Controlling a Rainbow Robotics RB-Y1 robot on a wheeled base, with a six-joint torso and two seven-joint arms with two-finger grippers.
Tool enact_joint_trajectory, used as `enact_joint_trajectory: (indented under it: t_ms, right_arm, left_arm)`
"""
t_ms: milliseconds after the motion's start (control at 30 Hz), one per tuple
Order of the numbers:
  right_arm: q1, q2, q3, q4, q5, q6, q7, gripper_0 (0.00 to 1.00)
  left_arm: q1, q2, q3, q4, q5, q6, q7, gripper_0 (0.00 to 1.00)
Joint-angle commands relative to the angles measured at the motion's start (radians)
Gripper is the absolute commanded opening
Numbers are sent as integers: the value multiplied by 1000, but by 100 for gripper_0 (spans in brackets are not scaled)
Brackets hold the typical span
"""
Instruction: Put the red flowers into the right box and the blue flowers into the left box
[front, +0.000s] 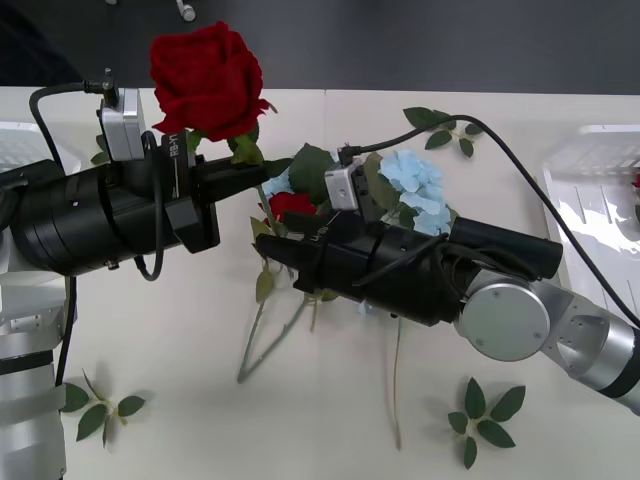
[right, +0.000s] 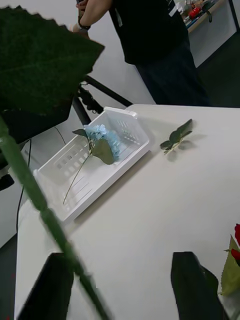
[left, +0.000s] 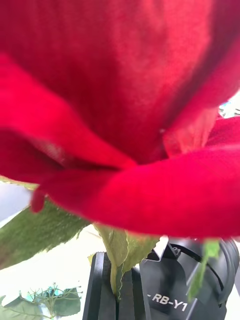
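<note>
My left gripper (front: 272, 168) is shut on the stem of a red flower (front: 205, 78), held up over the table with its bloom (left: 120, 110) right at the left wrist camera. The long green stem (right: 45, 210) hangs down between the open black fingers of my right gripper (front: 272, 250). Another red flower (front: 291, 205) and a blue flower (front: 415, 190) lie on the table behind the grippers. The left box (right: 125, 150) holds one blue flower (right: 102, 142). The right box (front: 595, 195) sits at the right edge with a bit of red at its far side.
Loose green leaf sprigs lie at the front left (front: 100, 405), front right (front: 485, 415) and back (front: 440, 125); another sprig (right: 177, 136) lies near the left box. A person stands beyond the table behind that box.
</note>
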Motion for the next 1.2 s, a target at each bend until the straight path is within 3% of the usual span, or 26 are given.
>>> enact_joint_trajectory:
  t_ms: [33, 1000, 1033, 1100, 1167, 1200]
  right_arm:
    - [-20, -10, 3, -15, 0, -11, 34, 81]
    - [-51, 56, 32, -14, -19, -14, 38, 78]
    - [-51, 56, 32, -15, -19, -15, 38, 69]
    - [-51, 53, 32, -15, -14, -14, 39, 20]
    - [-51, 48, 34, -15, -9, -15, 41, 0]
    - [-51, 47, 32, -14, -8, -15, 42, 0]
  left_arm:
    - [-17, 1, -4, -30, 15, 2, -42, 0]
    - [-17, 1, -4, -30, 15, 2, -42, 0]
    - [-17, 1, -4, -30, 15, 2, -42, 0]
    - [-17, 1, -4, -30, 15, 2, -42, 0]
    - [-17, 1, -4, -30, 15, 2, -42, 0]
    - [-17, 1, -4, -30, 15, 2, -42, 0]
